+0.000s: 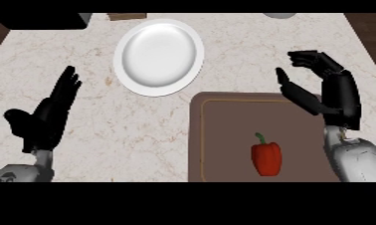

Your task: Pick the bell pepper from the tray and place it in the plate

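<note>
Red bell pepper (266,158) lies on your brown tray (220,134), untouched; white plate (159,56) sits beyond. Your right hand (320,87) hovers fingers apart, holding nothing; left hand (44,114) rests, fingers straight.

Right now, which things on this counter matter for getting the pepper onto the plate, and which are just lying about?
For the job:
bell pepper
tray
plate
right hand

Lying about:
dark box, far left corner
brown item, far edge
grey object, far edge
left hand, resting

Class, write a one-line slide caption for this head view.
Red bell pepper lies on brown tray; white plate waits beyond, both hands open.
</note>
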### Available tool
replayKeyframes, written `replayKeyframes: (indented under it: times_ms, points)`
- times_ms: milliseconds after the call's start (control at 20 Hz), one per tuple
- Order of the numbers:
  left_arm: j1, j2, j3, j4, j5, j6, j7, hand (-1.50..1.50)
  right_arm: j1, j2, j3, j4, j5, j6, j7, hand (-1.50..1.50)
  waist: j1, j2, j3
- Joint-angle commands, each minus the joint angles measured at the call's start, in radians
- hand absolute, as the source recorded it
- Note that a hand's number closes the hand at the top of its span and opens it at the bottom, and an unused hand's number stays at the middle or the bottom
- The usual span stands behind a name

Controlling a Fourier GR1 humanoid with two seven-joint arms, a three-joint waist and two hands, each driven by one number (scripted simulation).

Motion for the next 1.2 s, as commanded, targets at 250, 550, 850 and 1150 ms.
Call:
replayKeyframes:
  times_ms: [250,550,850,1150]
  points:
    - [0.075,-0.019,-0.025,0.093,-0.027,-0.073,-0.157,0.0,0.245,0.313,0.307,-0.03,0.534,-0.528,0.017,-1.5,0.008,-0.005,0.01]
    - [0.044,-0.006,0.002,0.113,-0.015,-0.103,-0.157,0.0,0.408,0.333,0.378,-0.137,0.932,-0.593,0.298,-1.5,0.0,-0.006,0.01]
    - [0.06,0.019,0.021,0.103,-0.013,-0.117,-0.163,0.0,0.602,0.335,0.353,-0.302,1.174,-0.259,0.516,-1.5,0.001,-0.005,0.008]
    - [0.027,-0.023,0.004,0.123,-0.024,-0.097,-0.154,0.0,0.683,0.335,0.441,-0.453,1.308,0.121,0.761,-1.5,0.004,0.0,0.008]
